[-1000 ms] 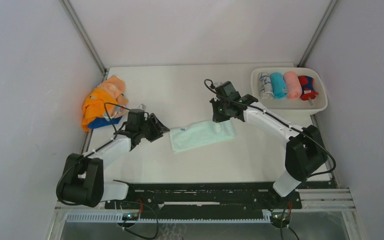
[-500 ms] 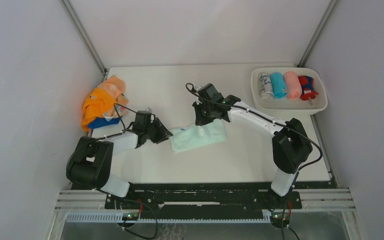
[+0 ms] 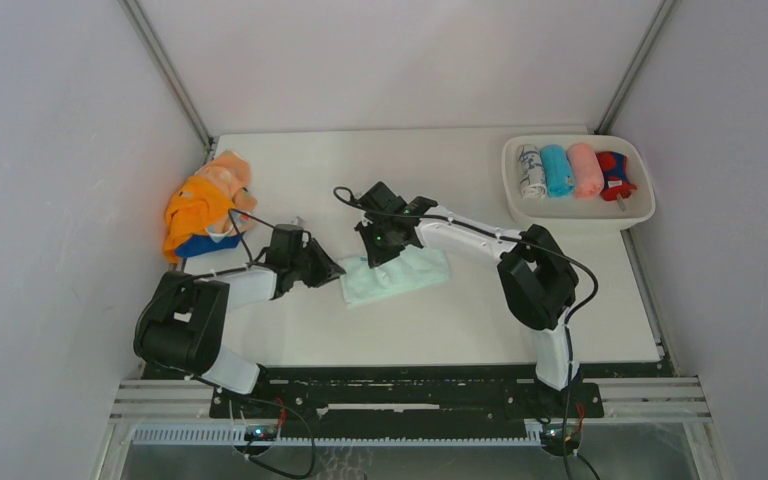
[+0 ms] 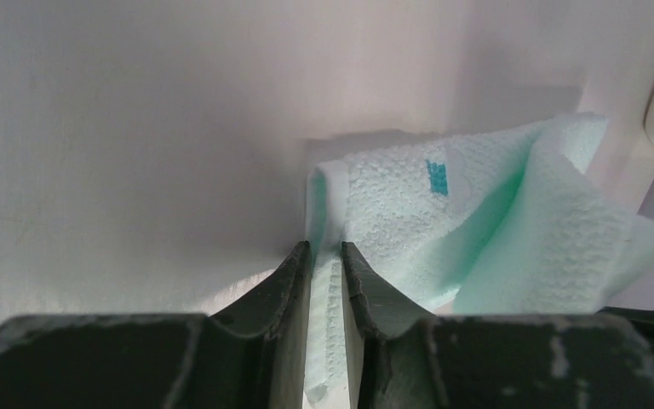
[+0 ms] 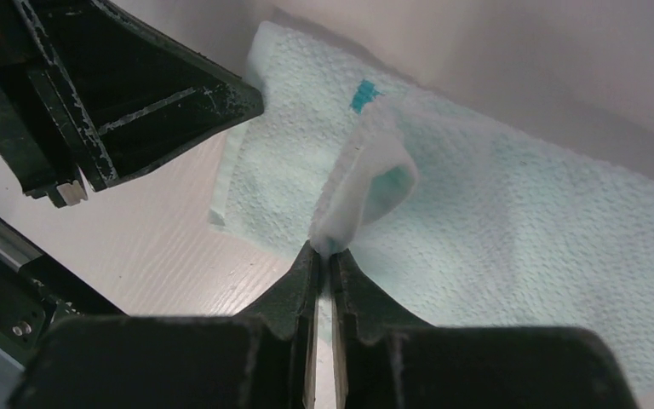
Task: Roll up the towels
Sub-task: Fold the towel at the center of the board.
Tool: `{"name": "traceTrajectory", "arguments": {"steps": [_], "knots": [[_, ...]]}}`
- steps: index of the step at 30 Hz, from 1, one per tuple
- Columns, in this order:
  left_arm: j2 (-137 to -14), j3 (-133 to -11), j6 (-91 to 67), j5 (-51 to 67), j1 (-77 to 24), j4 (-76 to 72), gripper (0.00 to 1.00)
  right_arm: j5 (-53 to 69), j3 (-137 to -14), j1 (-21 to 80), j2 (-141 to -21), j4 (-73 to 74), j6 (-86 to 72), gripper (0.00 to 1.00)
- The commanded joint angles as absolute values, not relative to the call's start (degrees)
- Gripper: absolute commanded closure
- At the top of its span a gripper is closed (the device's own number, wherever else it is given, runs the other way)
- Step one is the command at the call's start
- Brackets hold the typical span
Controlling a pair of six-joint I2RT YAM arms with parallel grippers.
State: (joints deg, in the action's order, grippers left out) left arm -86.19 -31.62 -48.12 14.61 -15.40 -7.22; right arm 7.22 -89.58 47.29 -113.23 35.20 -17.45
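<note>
A pale mint towel (image 3: 397,274) lies on the table's middle, its right end folded back over itself toward the left. My left gripper (image 3: 332,268) is closing on the towel's left edge (image 4: 325,281). My right gripper (image 3: 372,252) is shut on the folded-over end (image 5: 366,183) and holds it just above the towel's left part (image 5: 289,162). A heap of unrolled towels, orange (image 3: 192,212), peach (image 3: 228,172) and dark blue (image 3: 205,244), lies at the far left. Rolled towels, turquoise (image 3: 557,170) and pink (image 3: 586,169), lie in the tray.
The white oval tray (image 3: 578,209) stands at the back right and also holds a white patterned roll (image 3: 531,171) and a red-and-blue roll (image 3: 614,172). Grey walls close in both sides. The left gripper's black fingers (image 5: 128,102) show in the right wrist view.
My right gripper has moved left across the table, dragging the mint towel's right end over the towel. My left gripper closed in on the towel's left edge, moving down as its fingers closed.
</note>
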Motion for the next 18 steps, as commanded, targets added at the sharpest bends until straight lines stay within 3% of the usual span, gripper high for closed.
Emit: {"name": "traceTrajectory", "arguments": {"steps": [1,7,18], "knots": [[-86.43,-30.29,-48.08,14.41,-15.99,-7.51,0.77,6.98,-93.81,48.98,-113.69,36.69,-16.73,0.95],[-86.52,-30.06,-48.32,14.34,-16.22,-7.87,0.85,7.44,-96.31,50.03,-114.34,39.25,-15.84,0.94],[-86.4,-30.24,-48.69,13.98,-16.94,-8.04,0.89,8.25,-98.06,50.87,-116.52,41.26,-15.55,0.91]]}}
